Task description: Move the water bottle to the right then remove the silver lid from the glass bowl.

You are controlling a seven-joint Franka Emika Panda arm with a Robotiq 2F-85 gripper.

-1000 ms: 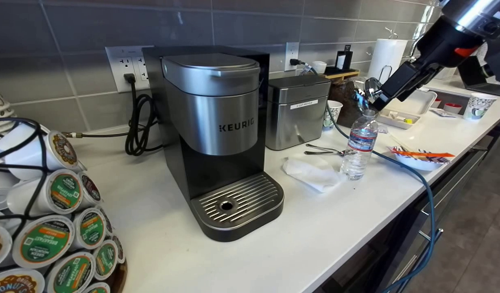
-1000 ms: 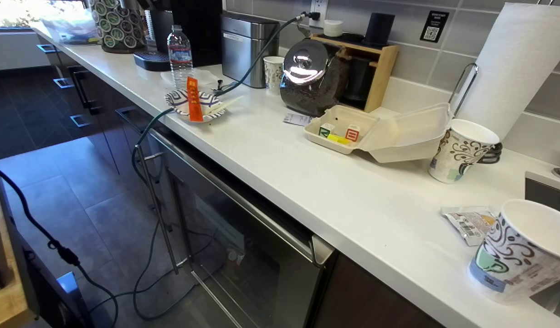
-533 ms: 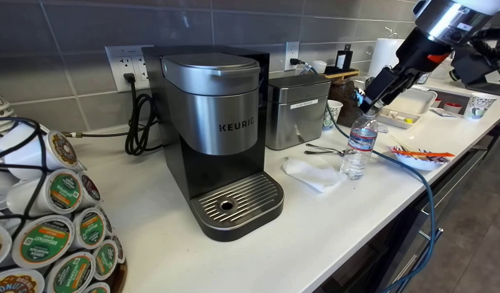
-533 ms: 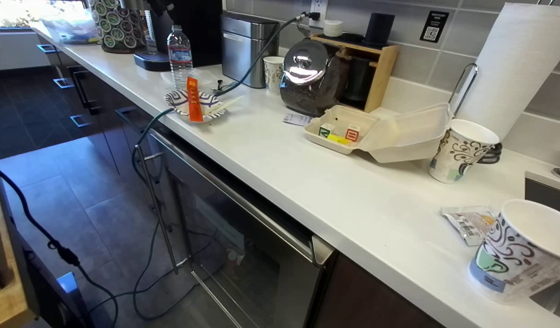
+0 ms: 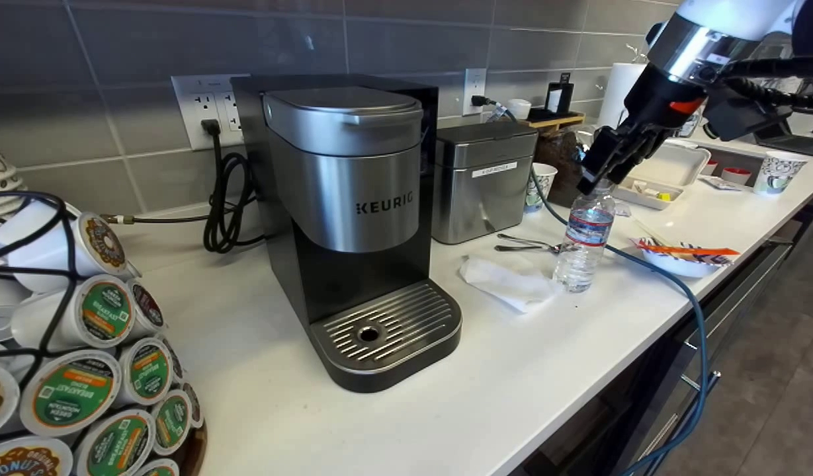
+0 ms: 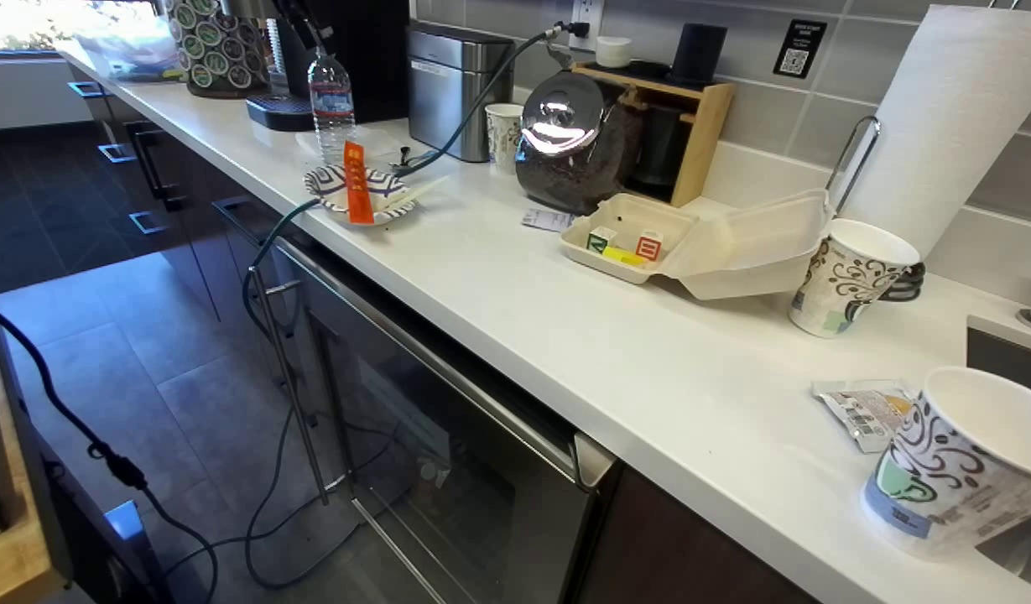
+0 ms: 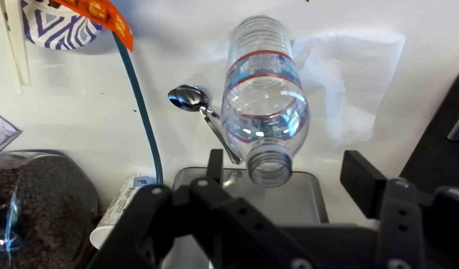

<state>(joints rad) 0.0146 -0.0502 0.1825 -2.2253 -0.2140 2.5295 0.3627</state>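
While your gripper (image 7: 287, 175) gapes wide, empty | both steps likely left | water bottle (image 7: 264, 95) mid-wrist-view | silver lid (image 6: 559, 116) on glass bowl (image 6: 567, 181)

The white countertop (image 6: 515, 281) bears the water bottle (image 5: 584, 241), upright just beside a white napkin (image 5: 505, 283) and overlapping spoons (image 7: 188, 98), near the coffee machine (image 5: 353, 185) and a steel box (image 5: 489, 198). Also on it are a patterned bowl (image 7: 61, 31), a cable (image 7: 138, 91) draped over its edge, the glass bowl (image 6: 584, 172), an open takeout box (image 6: 742, 256), paper cups (image 6: 851, 281) and small packets (image 6: 861, 413)
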